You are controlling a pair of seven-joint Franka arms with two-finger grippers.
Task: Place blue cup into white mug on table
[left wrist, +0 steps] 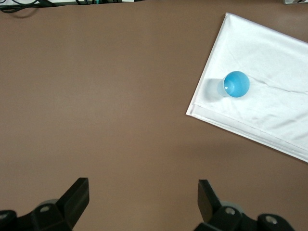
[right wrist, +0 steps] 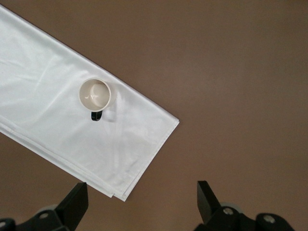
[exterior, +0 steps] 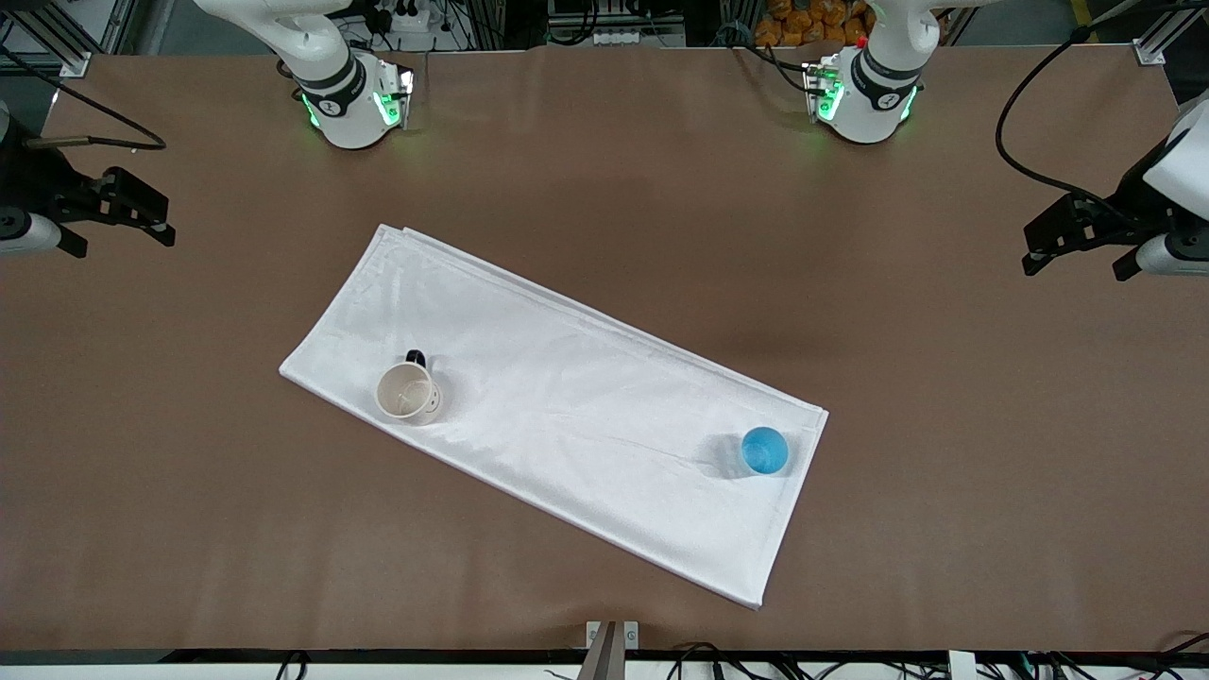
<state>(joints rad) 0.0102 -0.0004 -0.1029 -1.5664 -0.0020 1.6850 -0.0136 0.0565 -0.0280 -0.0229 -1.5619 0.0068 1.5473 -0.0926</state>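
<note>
My left gripper (exterior: 1077,247) hangs over bare table (exterior: 604,170) at the left arm's end, jaws spread wide and empty, and my right gripper (exterior: 118,219) hangs the same way at the right arm's end. The blue cup (exterior: 763,450) stands on the white cloth (exterior: 567,406) near its corner toward my left arm. The white mug (exterior: 407,391) stands upright on the same cloth, well apart, toward my right arm.
</note>
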